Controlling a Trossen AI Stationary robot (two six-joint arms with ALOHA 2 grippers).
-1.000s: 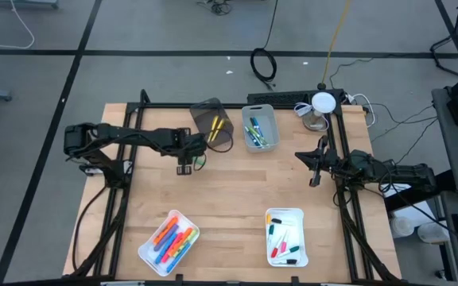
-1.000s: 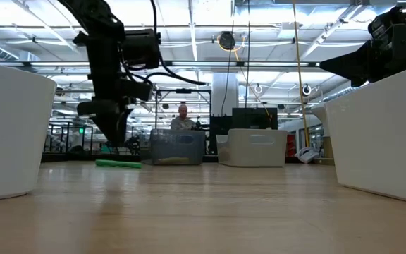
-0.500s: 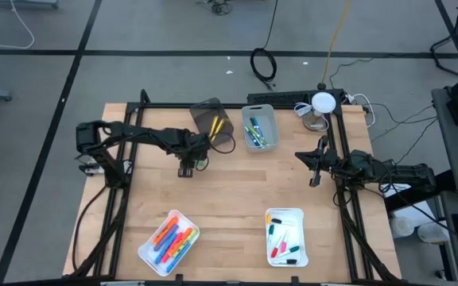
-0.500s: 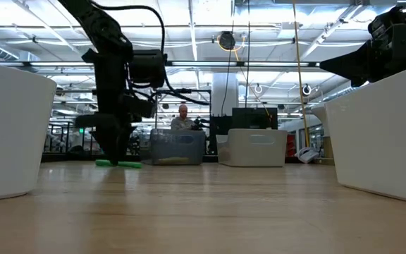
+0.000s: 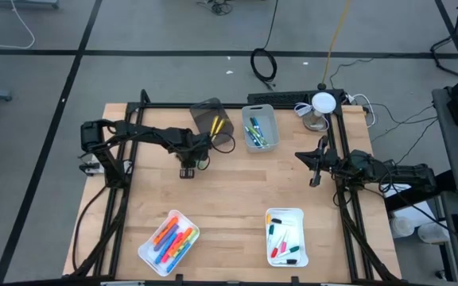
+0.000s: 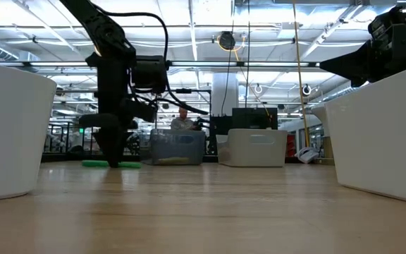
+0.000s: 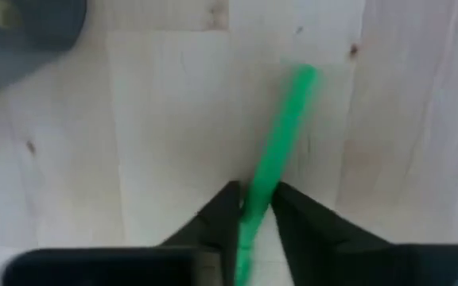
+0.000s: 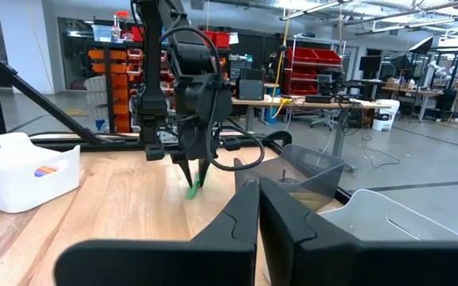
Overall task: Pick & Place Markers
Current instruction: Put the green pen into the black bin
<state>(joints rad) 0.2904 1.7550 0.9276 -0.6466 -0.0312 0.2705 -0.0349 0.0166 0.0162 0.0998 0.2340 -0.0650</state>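
Plywood table (image 5: 229, 191) beneath bright workshop ceiling.

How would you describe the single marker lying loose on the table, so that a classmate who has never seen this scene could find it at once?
Start at the tipped-over dark grey bin at the far edge of the wooden table. Just in front of it the left gripper reaches down, its fingers on either side of a green marker that lies flat on the bare wood. Every other marker sits in a bin or tray.
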